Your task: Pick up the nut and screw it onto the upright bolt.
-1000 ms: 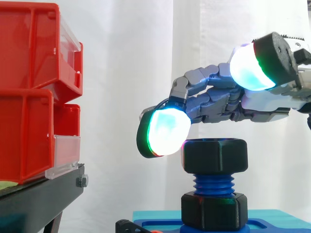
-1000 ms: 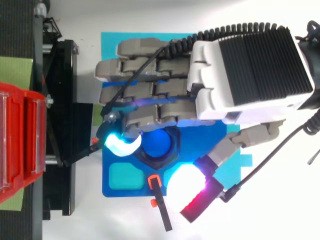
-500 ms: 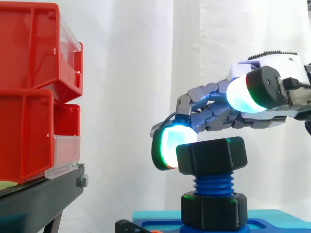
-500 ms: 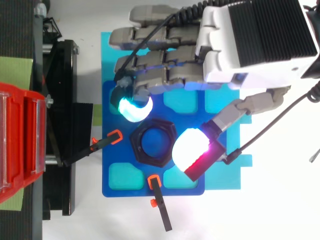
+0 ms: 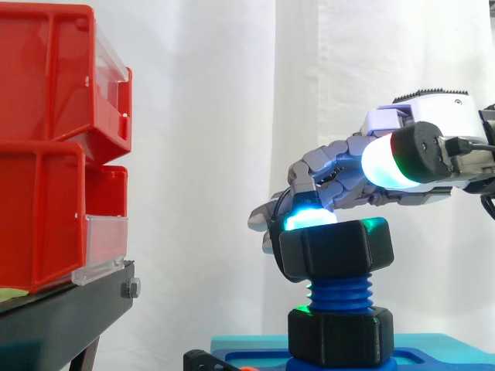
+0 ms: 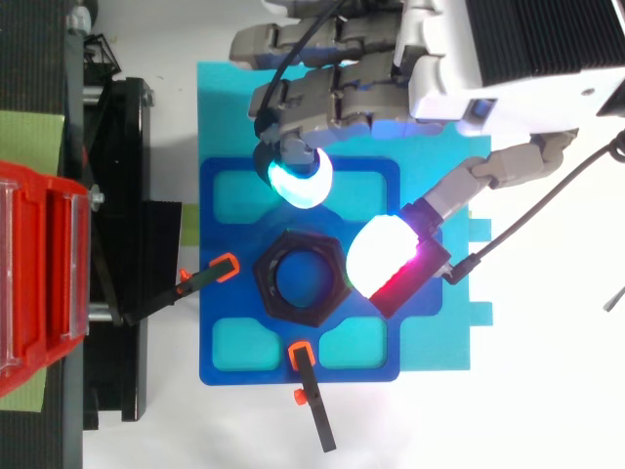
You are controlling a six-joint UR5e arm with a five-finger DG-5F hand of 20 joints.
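A black hex nut (image 5: 336, 247) (image 6: 301, 278) sits on top of the upright blue bolt (image 5: 339, 292), slightly tilted, with thread showing below it. The bolt's blue end shows through the nut's hole from above. A second black hex piece (image 5: 340, 336) rings the bolt's foot on the blue plate (image 6: 220, 332). My hand (image 5: 348, 182) (image 6: 508, 88) hovers behind and above the nut, open. Its cyan-glowing fingertips (image 6: 298, 178) stand apart from the nut on the far side. The thumb's white and red pad (image 6: 386, 256) lies right beside the nut's right edge.
Red bins (image 5: 54, 147) (image 6: 39, 283) stand stacked on a black stand (image 5: 62, 317) to the left. The blue plate rests on a cyan base (image 6: 439, 332). Two black arms with orange tips (image 6: 225, 269) (image 6: 305, 357) point at the nut from the left and front.
The hand has drawn back from over the nut towards the far side, and its fingertip has come off the nut's left edge. The thumb has swung in beside the nut. The nut now sits slightly tilted.
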